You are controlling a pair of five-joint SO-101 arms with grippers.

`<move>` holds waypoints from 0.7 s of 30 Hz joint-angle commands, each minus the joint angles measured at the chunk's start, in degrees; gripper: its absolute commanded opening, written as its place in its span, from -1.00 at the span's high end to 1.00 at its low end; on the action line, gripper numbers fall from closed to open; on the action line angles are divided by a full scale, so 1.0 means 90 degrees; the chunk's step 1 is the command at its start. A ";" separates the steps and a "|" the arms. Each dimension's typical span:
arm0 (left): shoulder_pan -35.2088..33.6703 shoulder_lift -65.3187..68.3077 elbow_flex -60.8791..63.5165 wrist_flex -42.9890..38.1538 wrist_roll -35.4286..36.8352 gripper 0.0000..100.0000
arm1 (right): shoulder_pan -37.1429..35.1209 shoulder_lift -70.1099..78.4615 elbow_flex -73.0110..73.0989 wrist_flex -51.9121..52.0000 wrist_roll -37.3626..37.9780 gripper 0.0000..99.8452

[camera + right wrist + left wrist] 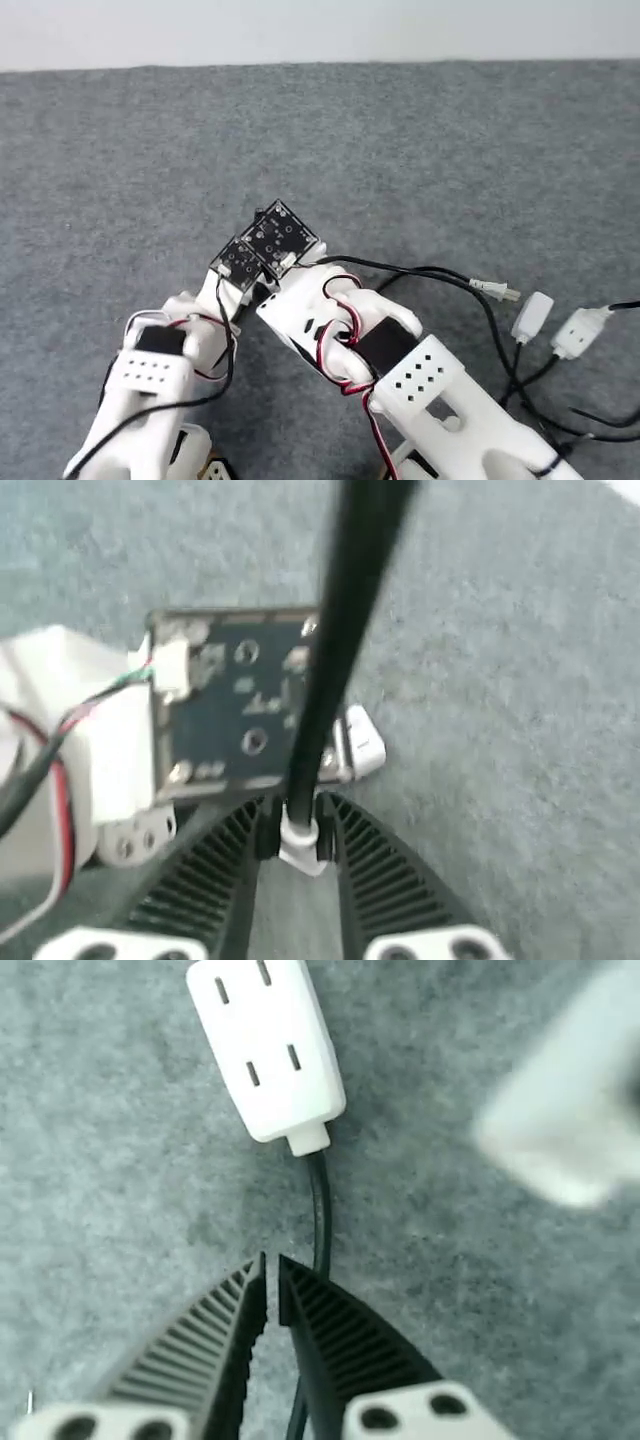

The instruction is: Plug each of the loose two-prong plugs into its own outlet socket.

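Plug end (298,845), white on a black cord (345,630), sits clamped between the fingers of your right gripper (297,815). Your left gripper (271,1272) is closed to a hairline gap and holds nothing. The outlet block (265,1045) lies flat just beyond its tips, its lead (319,1210) passing under one finger. Near the right edge, a loose two-prong plug (497,291), a small white fitting (532,317) and a larger white fitting (580,332) lie among cables. Grey carpet (150,160) lies open far and left, up to a pale wall (320,30).
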 commanded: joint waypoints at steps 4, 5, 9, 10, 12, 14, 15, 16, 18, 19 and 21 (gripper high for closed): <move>-0.0381 -0.0459 0.0063 -0.0596 0.0840 0.97 | 0.0337 0.0239 -0.0078 -0.0845 -0.0938 0.98; -0.0596 -0.0459 0.0063 -0.0821 0.1026 0.97 | 0.0396 0.0337 -0.0078 -0.1031 -0.1065 0.98; -0.1455 -0.0459 -0.0024 -0.1455 0.1612 0.97 | 0.0425 0.0913 -0.0166 -0.1744 -0.1358 0.98; -0.1621 -0.0430 -0.0103 -0.1475 0.1768 0.97 | 0.0425 0.1138 -0.0264 -0.1861 -0.1348 0.98; -0.1924 -0.0420 -0.0210 -0.1495 0.2032 0.97 | 0.0454 0.1665 -0.0586 -0.1958 -0.1270 0.98; -0.2071 -0.0440 -0.0239 -0.1504 0.2110 0.97 | 0.0513 0.2222 -0.0996 -0.1958 -0.1270 0.98; -0.2081 -0.0449 -0.0239 -0.1514 0.2100 0.97 | 0.0532 0.2466 -0.1172 -0.1988 -0.1270 0.98; -0.2081 -0.0449 -0.0239 -0.1514 0.2100 0.97 | 0.0542 0.2691 -0.1338 -0.2017 -0.1280 0.98; -0.2081 -0.0449 -0.0239 -0.1514 0.2100 0.97 | 0.0571 0.3131 -0.1719 -0.2017 -0.1280 0.98; -0.2081 -0.0449 -0.0230 -0.1514 0.2100 0.97 | 0.0601 0.3326 -0.1885 -0.2017 -0.1280 0.98; -0.2081 -0.0449 -0.0230 -0.1514 0.2100 0.97 | 0.0679 0.3668 -0.2178 -0.2027 -0.1280 0.98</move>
